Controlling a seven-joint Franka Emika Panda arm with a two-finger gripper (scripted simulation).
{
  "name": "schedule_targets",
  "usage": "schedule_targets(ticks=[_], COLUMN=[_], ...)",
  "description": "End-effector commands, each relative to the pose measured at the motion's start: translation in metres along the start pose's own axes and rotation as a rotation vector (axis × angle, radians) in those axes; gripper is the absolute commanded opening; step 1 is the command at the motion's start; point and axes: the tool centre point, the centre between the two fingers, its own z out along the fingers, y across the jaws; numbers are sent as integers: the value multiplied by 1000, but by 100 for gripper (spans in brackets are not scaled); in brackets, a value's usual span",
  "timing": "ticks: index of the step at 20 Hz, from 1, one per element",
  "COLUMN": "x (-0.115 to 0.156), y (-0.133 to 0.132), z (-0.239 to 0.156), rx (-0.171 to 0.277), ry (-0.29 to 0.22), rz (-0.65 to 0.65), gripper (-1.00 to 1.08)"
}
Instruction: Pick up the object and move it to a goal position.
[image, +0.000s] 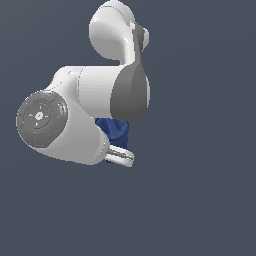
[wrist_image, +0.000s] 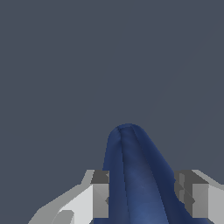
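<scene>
The dark blue cloth (wrist_image: 135, 179) stands between my two fingers in the wrist view, its tapered end pointing away from the camera. My gripper (wrist_image: 146, 199) is shut on it, with one finger (wrist_image: 101, 197) touching its side and the other finger (wrist_image: 197, 199) close against the opposite side. In the exterior view the white arm hides most of the cloth (image: 114, 128); only a blue patch shows below the grey wrist joint. The fingers themselves are hidden there.
A plain dark grey surface (image: 200, 200) fills the background in both views. The white arm links (image: 85, 115) take up the middle of the exterior view. No other objects show.
</scene>
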Motion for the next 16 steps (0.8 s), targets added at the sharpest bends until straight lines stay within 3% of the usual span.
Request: schedule_targets(ticks=[1, 16], x=[0, -1], y=[0, 0], z=[2, 23], rx=[0, 0], ry=[0, 0], rz=[0, 0], gripper=[28, 28])
